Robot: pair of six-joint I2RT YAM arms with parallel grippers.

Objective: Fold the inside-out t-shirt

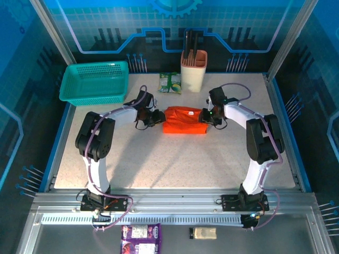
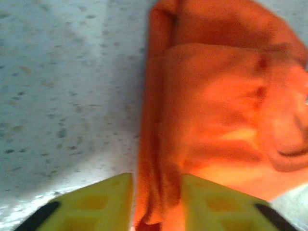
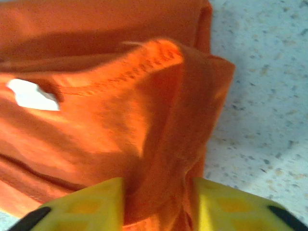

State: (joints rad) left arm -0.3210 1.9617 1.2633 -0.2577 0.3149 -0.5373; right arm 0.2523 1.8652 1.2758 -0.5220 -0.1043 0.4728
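We find a pale, speckled worktop (image 1: 175, 159) with a blue rim. It is enclosed at the back and sides by blue panels (image 1: 238, 21) printed with a grid and circuit lines, set in grey metal posts. A ribbed metal rail (image 1: 175, 200) runs along the near edge and carries both arm bases.

At the far left corner stands a teal mesh basket (image 1: 95, 82). A cream holder (image 1: 193, 70) with dark items upright in it stands at the far middle. A green and white packet (image 1: 170, 83) lies flat just left of the holder. Nearer than the rail lie a purple packet (image 1: 140, 233) and a small tan packet (image 1: 204, 233).

The orange t-shirt (image 1: 184, 120) lies on the worktop at the centre of the far half, gathered into a compact rectangle, near the green and white packet but apart from it. The arms bow outward and meet the shirt from either end, and the wrists cover its short edges.

The left hand (image 1: 160, 117) has the bunched left edge of the cloth between its open yellow fingers (image 2: 101, 204). The right hand (image 1: 204, 117) is open at a raised ridge of stitched hem at the right edge. In the right wrist view a white tag (image 3: 31, 94) shows on the cloth, left of that ridge.
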